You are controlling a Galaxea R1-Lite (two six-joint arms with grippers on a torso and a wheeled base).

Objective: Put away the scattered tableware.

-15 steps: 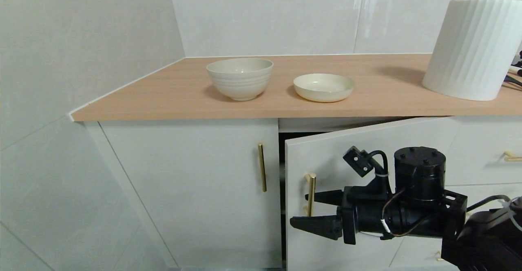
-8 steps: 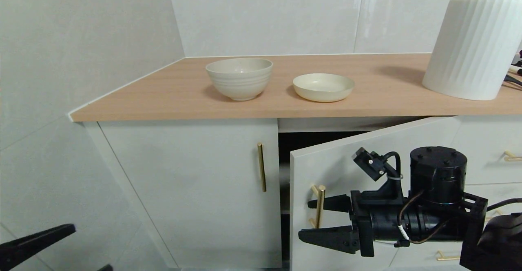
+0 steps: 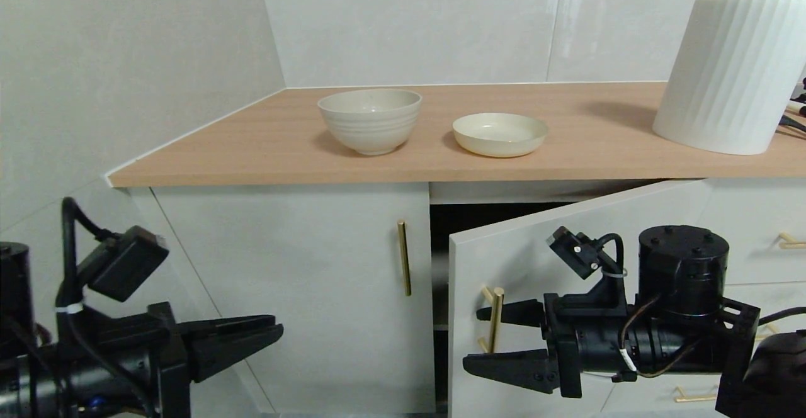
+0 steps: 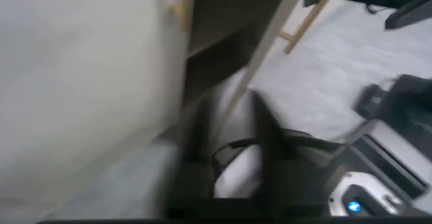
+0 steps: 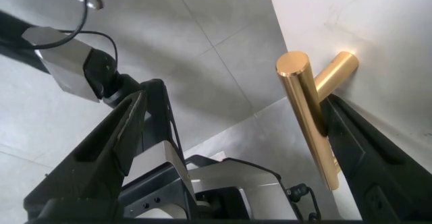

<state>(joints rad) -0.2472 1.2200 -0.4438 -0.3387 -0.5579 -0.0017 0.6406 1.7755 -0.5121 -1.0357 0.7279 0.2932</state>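
Note:
A deep cream bowl (image 3: 369,120) and a shallow cream dish (image 3: 499,134) stand side by side on the wooden countertop (image 3: 252,153). Below them the right cabinet door (image 3: 567,229) hangs partly open. My right gripper (image 3: 497,340) is open, with the door's gold handle (image 3: 495,317) between its fingers. In the right wrist view the handle (image 5: 310,116) lies against one finger of the right gripper (image 5: 236,102). My left gripper (image 3: 277,333) is low on the left in front of the shut left door, its fingers apart and holding nothing (image 4: 229,129).
A tall white ribbed container (image 3: 730,75) stands on the counter at the right. The shut left door has a gold bar handle (image 3: 404,257). A dark gap (image 3: 441,267) shows between the doors. Tiled walls close the left side and the back.
The right gripper has pulled the handle rightward and the door has swung further open. The left arm has come into the head view from the lower left.

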